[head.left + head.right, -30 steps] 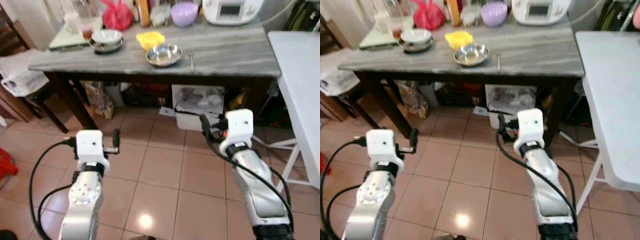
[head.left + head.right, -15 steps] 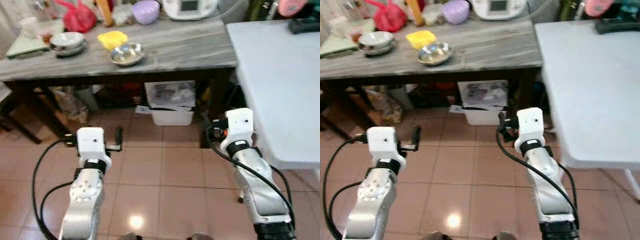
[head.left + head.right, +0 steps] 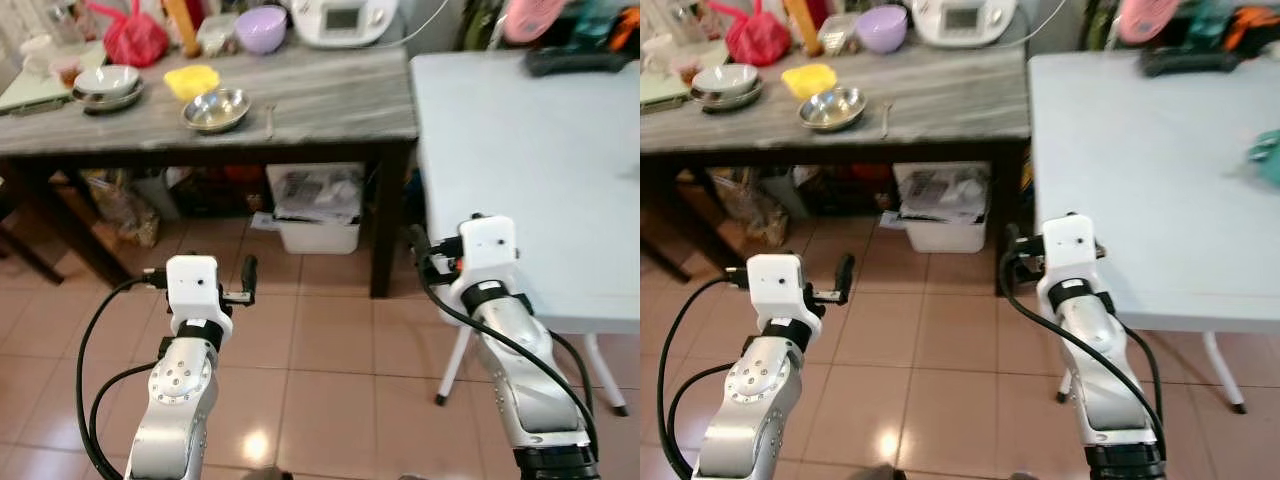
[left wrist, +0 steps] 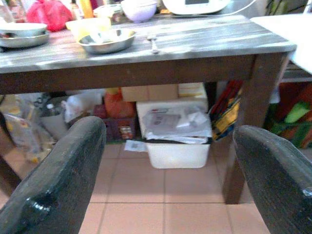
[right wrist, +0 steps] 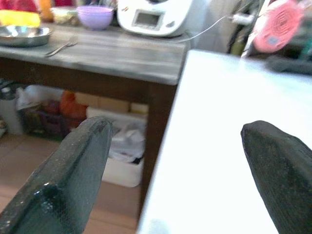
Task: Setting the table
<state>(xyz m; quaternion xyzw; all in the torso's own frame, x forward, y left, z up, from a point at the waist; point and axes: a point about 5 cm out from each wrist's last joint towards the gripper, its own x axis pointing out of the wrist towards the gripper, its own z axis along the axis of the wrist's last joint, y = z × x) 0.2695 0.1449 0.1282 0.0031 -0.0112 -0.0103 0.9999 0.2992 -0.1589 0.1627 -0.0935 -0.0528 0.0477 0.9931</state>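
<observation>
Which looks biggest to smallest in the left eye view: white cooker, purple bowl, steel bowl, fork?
1. White cooker, cut off by the frame's top edge.
2. Steel bowl, nearer the camera.
3. Purple bowl, close to the steel bowl in size.
4. Fork.

steel bowl (image 3: 215, 109) upright on grey table (image 3: 330, 95); fork (image 3: 268, 120) beside

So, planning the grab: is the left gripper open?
Open: left gripper fingers stand wide apart, holding nothing.

Grey-streaked tabletop (image 3: 330, 95) at upper left carries a yellow bowl (image 3: 191, 80), lilac bowl (image 3: 260, 27), perhaps red bag (image 3: 131, 38); white table (image 3: 520, 170) right.
</observation>
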